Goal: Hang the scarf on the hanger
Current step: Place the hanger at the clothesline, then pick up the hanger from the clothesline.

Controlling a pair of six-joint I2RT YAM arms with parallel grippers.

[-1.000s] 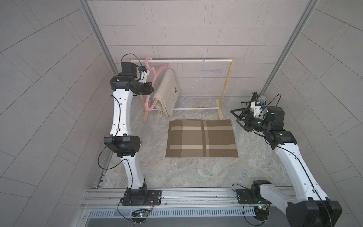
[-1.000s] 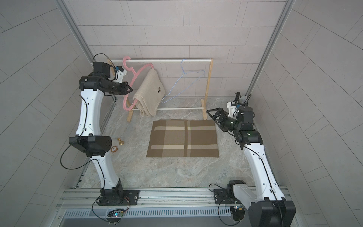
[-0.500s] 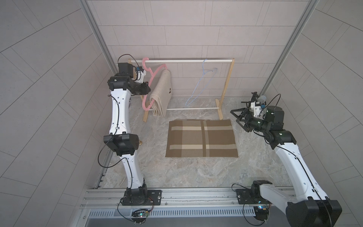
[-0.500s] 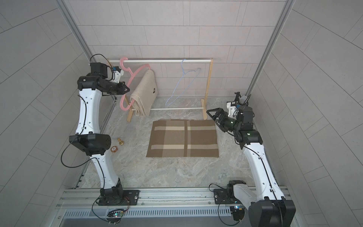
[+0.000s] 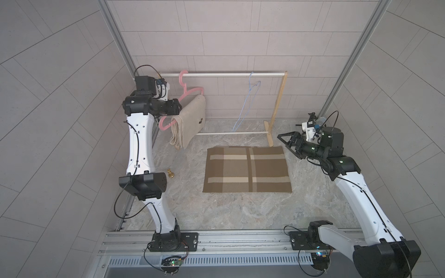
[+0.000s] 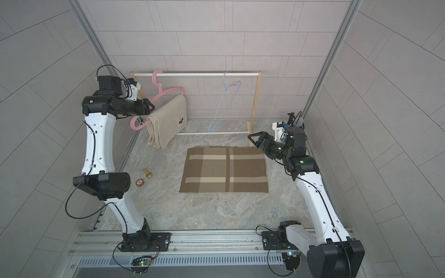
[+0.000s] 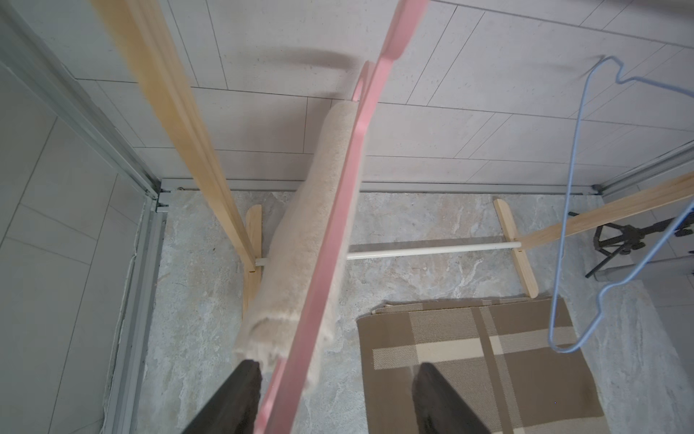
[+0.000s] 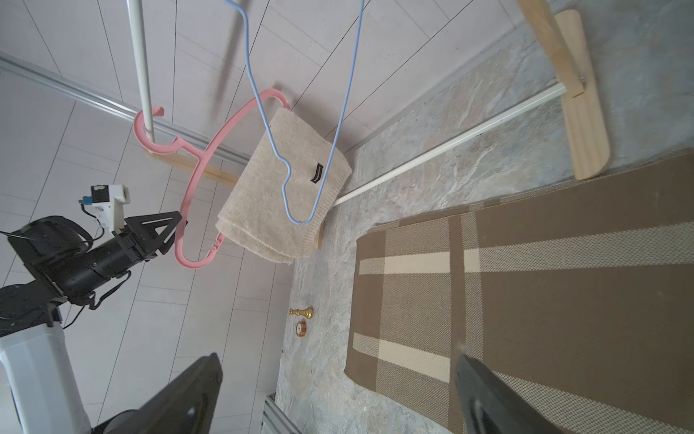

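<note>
The beige scarf (image 6: 168, 122) is hanging folded over the bar of the pink hanger (image 6: 168, 91), which is hooking the white rail (image 6: 197, 74) of the rack at the counter's (image 6: 216, 211) far left corner. The left hand (image 7: 336, 364) is holding its jaws apart astride the hanger's near end, pinching nothing. The right hand (image 6: 254, 141) is hovering wide open and empty near the right edge, beside the plaid cloth (image 6: 224, 171) lying flat mid-counter.

Pink hanger (image 7: 338, 233) blurred, cut off at both ends, scarf (image 7: 296, 233) partly behind it.
</note>
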